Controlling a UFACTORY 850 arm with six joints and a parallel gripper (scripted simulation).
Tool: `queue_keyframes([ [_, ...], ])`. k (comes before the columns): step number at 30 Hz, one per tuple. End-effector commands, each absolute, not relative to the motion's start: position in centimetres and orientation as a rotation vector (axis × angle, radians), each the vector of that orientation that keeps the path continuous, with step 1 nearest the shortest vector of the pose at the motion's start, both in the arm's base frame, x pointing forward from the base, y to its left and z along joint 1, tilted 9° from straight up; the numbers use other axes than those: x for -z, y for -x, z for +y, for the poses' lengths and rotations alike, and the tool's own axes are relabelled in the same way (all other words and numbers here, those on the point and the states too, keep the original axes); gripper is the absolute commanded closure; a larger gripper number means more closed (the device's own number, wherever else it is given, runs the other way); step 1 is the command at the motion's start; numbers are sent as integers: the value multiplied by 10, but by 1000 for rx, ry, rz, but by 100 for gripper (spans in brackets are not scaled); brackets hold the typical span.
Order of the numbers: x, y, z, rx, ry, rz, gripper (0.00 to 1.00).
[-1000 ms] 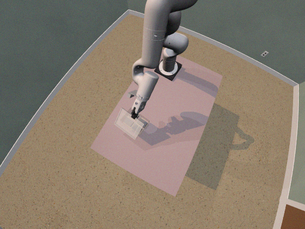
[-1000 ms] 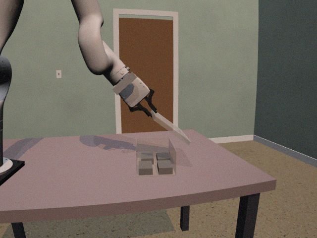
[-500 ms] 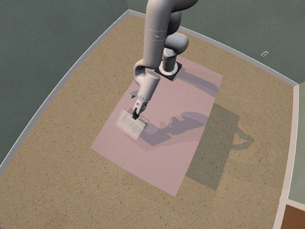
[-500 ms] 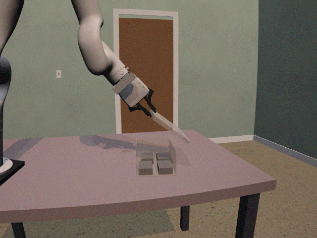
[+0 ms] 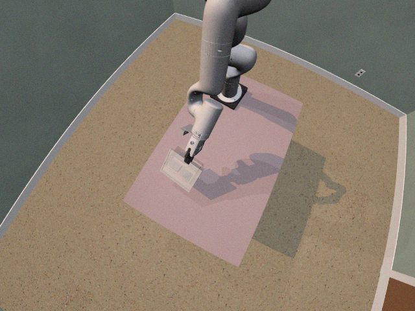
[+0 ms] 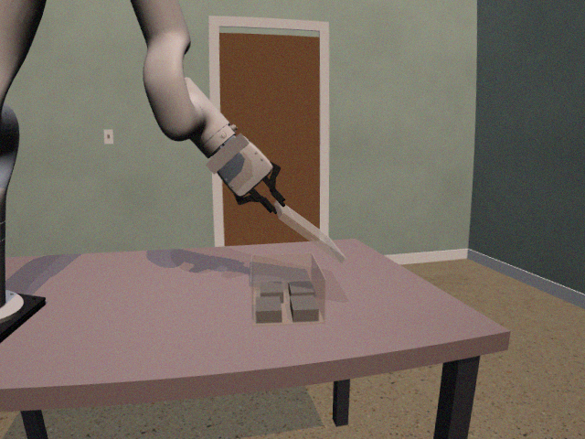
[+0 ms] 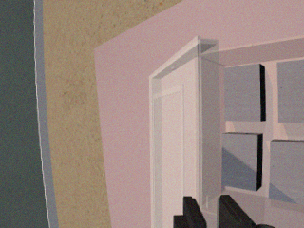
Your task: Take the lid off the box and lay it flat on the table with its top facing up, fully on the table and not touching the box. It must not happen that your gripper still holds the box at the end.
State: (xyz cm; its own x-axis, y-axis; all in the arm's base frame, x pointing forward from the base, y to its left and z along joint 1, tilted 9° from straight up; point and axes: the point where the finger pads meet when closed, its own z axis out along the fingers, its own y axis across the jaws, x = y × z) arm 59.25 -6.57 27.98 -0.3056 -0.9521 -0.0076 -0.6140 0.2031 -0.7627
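1. Pale green walls and a brown door (image 6: 269, 132) stand behind a pink worktop (image 6: 142, 330) on dark legs.
2. Above this worktop the gripper (image 6: 279, 204) is clenched on one edge of the lid (image 6: 309, 231); its two dark fingers pinch the thin rim, as the wrist view shows.
3. This lid is a thin, translucent plate. It hangs in the air, apart from the box (image 6: 289, 294) and from the worktop.
4. Its short axis goes from the gripper downward and away from the arm, toward the far right side of the worktop in the exterior view. So it is tilted steeply, not flat.
5. Directly under the lid and the gripper, the open box stands on the worktop. It has translucent walls, and four grey blocks (image 6: 268, 309) lie inside.
6. In the top view the lid (image 5: 177, 170) covers the box almost fully, so a straight descent would probably put it back on the box.
7. My judgement: the lid must first travel sideways to a bare part of the worktop, well apart from the box. Then the wrist must turn until the plate is level with the top side up.
8. One risk is that the low free edge touches the worktop first and the lid slips in the grasp.
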Motion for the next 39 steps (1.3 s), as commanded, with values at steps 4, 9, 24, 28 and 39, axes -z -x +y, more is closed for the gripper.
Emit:
queue_keyframes([
  [4, -281, -594, -52, 922, 1450, 1998, 100],
  [9, -280, -596, -39, 922, 1450, 1998, 100],
  [24, -279, -600, 2, 922, 1450, 1998, 100],
  [28, -279, -601, 16, 922, 1450, 1998, 100],
  [39, -278, -604, 50, 922, 1450, 1998, 100],
])
